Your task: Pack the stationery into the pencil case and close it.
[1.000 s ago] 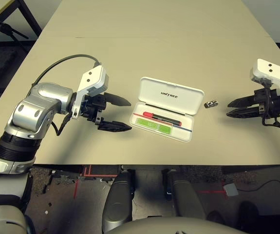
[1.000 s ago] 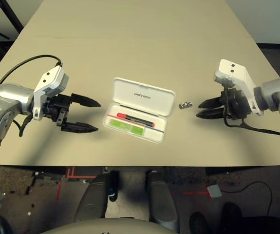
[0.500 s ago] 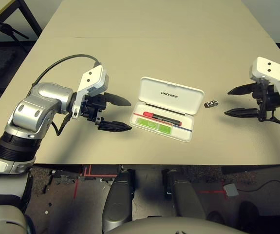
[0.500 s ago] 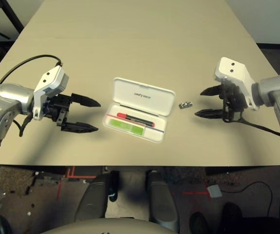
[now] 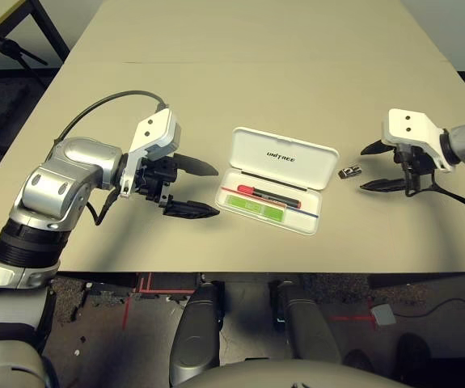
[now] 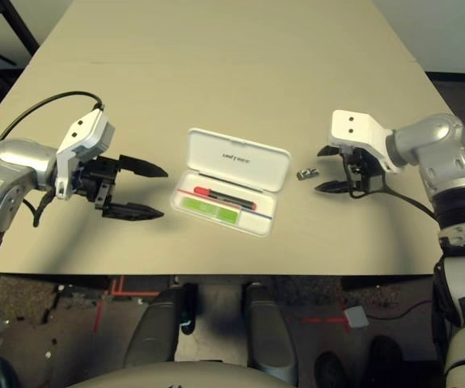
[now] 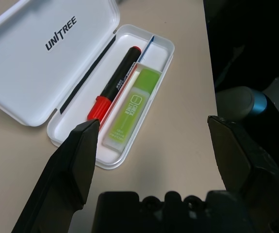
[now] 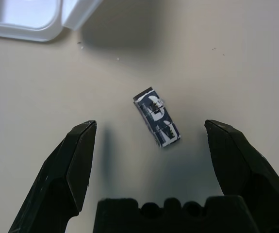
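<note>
The left gripper (image 5: 203, 188) is standing wide and empty beside the open white plastic case (image 5: 233, 200). Beyond its jaws, 2 of 3 items are already lying inside: the red-and-black marker (image 7: 115, 80), a smooth cylinder, and the flat light green bar (image 7: 132, 111). Just ahead of the right gripper (image 5: 371, 167), whose jaws are gaping wide and holding nothing, the small blue-and-white eraser is resting on the matte table (image 5: 216, 97). Packing the eraser and closing the lid (image 5: 285, 158) are remaining.
</note>
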You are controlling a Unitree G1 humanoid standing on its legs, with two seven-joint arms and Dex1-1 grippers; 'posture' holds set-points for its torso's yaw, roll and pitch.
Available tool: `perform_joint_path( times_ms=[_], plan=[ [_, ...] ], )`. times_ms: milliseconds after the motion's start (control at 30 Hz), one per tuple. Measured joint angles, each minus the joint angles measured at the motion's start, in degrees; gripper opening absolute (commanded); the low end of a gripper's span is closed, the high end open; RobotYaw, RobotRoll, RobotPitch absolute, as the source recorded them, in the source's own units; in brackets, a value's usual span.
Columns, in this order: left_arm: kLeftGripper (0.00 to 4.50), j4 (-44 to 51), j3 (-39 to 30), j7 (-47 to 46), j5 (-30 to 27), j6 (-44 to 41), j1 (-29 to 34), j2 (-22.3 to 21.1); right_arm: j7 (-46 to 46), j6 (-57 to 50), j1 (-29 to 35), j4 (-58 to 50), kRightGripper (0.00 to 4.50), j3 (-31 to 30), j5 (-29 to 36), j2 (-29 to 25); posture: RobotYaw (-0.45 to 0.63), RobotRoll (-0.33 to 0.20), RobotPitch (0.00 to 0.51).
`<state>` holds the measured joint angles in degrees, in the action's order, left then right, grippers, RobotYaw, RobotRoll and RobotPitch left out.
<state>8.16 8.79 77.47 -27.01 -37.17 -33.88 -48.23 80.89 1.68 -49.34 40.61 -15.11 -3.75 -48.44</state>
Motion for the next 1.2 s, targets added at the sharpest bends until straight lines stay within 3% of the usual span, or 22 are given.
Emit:
perform_joint_path(
  times_ms=[400,533,767,833,1200],
  plan=[
    [4.5,2.1,-1.2,-1.0,-1.0,-1.1,1.2,-0.1,1.4,0.1,-2.3,9.3,4.46,-0.3,-3.2,3.4,0.18,0.0,0.191],
    [4.5,2.1,-1.3,-1.2,-1.0,-1.2,1.2,-0.1,1.4,0.1,-2.4,9.8,3.55,-0.2,-3.3,3.6,0.18,0.0,0.19],
    [4.5,2.1,-1.3,-1.3,-1.0,-1.2,1.2,-0.1,1.4,-0.9,-2.4,9.9,0.8,0.1,-3.3,3.8,0.18,0.0,0.19],
    [4.5,2.1,-1.3,-1.3,-1.0,-1.2,1.2,-0.1,1.5,-1.1,-2.4,9.9,0.26,0.2,-3.2,3.9,0.18,0.0,0.19],
    [4.5,2.1,-1.3,-1.3,-1.0,-0.7,1.2,-0.1,4.0,-3.1,-2.2,8.5,0.26,0.4,-2.7,4.0,0.18,0.0,0.187]
  ],
)
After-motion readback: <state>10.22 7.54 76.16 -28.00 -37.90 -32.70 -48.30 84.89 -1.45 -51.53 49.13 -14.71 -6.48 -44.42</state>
